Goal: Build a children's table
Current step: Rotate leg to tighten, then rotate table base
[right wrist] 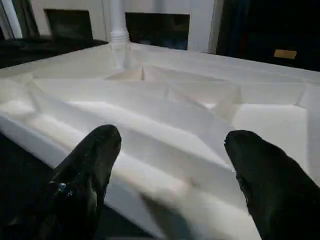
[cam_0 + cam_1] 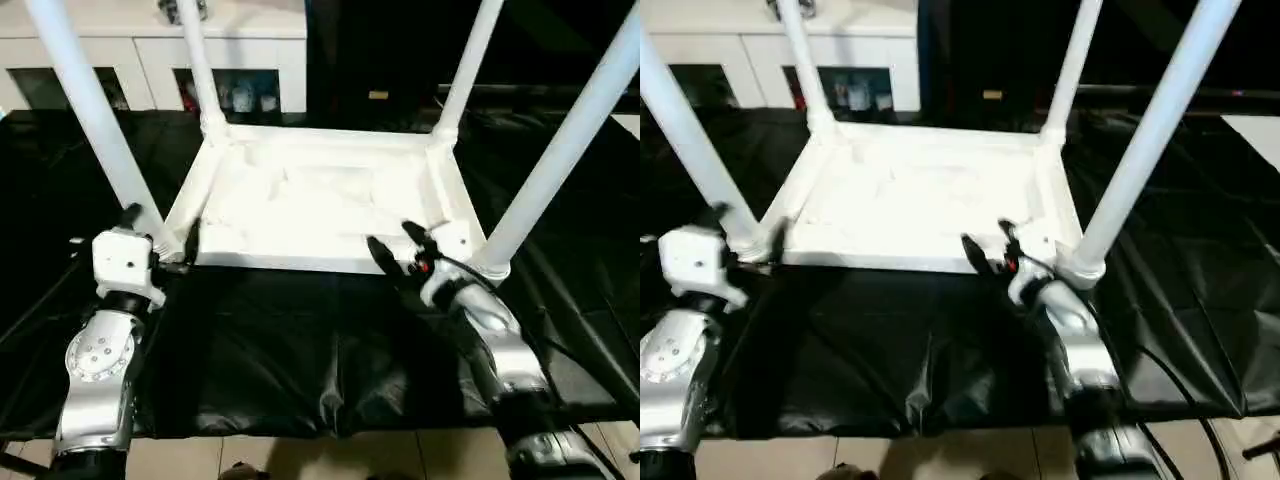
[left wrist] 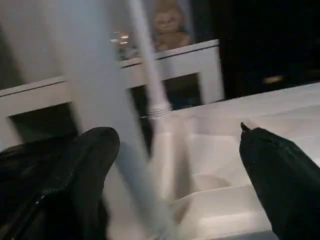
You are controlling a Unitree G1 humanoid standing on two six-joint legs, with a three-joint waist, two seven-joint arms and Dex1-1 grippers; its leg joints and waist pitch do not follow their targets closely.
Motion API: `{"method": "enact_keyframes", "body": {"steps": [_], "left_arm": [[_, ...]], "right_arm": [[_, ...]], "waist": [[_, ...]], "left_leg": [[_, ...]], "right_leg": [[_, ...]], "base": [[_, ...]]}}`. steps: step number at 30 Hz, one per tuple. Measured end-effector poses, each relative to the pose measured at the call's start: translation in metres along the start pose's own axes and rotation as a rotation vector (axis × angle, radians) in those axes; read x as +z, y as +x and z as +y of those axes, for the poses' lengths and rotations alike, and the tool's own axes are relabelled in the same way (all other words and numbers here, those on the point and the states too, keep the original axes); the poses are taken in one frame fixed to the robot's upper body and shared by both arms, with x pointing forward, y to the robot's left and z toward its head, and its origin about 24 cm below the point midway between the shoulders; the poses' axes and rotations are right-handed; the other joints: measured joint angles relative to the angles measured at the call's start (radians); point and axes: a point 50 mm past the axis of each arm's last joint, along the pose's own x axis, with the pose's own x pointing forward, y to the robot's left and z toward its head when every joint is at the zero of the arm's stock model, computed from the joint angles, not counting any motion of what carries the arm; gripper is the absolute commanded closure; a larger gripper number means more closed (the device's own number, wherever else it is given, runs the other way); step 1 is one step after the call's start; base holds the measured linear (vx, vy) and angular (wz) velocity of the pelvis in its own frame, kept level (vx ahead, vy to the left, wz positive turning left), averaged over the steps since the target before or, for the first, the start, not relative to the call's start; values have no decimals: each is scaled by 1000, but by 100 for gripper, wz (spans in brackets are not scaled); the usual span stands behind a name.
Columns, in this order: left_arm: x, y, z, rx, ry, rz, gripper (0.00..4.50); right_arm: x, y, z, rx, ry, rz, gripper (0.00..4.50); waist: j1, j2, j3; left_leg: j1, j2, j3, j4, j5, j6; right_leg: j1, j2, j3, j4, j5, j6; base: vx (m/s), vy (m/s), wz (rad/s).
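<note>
Four white legs are standing up from the upturned children's table (image 2: 320, 205) on the black-covered surface (image 2: 300, 350).
Left gripper (image 2: 160, 240) is hovering at the table's 8 o'clock corner, fingers (image 3: 85, 165) spread apart astride that leg (image 2: 95, 120); right gripper (image 2: 395, 245), at 5 o'clock, is holding its fingers (image 1: 90, 155) apart, gripping nothing.

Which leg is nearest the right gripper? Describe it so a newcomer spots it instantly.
On the black-covered work table the white children's table lies upside down, four legs up. Take the near right corner, beside the open right gripper: that leg slants toward the picture's upper right edge.
</note>
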Motion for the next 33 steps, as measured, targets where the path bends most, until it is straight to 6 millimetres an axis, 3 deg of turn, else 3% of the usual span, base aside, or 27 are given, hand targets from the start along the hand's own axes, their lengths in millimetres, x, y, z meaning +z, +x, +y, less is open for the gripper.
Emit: {"method": "enact_keyframes", "body": {"steps": [5, 14, 20, 23, 26, 33], "left_arm": [[-5, 2, 5, 97, 7, 13, 5], [-8, 32, 24, 159, -37, 36, 5], [-11, 55, 24, 57, -149, 83, 5], [-10, 69, 34, 11, -206, 128, 5], [-10, 72, 35, -27, -221, 142, 5], [-12, 74, 23, -348, -358, 176, 5]], "right_arm": [[-1, -16, 6, 54, -21, 36, 66], [-3, -34, 2, 69, -7, 123, 66], [-6, -43, 0, 80, 4, 211, 66], [-7, -47, -4, 85, 2, 263, 66], [-8, -48, -5, 85, 2, 275, 66], [-9, -47, -8, 73, 6, 307, 66]], "waist": [[0, 0, 0], [9, -3, -2], [24, -3, -2], [27, -4, -2], [26, -4, -2], [30, -6, -2]], "left_leg": [[0, 0, 0, 0, 0, 0], [0, -1, -1, 0, 0, 0], [1, -1, -1, 0, 0, 0], [1, -2, -1, -1, 0, 0], [1, -3, -1, -1, 0, 0], [0, -3, 0, -1, 0, 0]], "right_leg": [[0, 0, 0, 0, -2, 3], [0, 0, 0, 0, -2, 4], [0, 0, 1, 1, -2, 4], [0, -1, 1, 0, -2, 3], [0, -2, 2, 0, -1, 1], [0, -2, 1, 0, -1, 1]], "base": [[0, 0, 0], [0, 0, 0], [0, 0, 0], [0, 0, 0], [0, 0, 0], [0, 0, 0]]}}
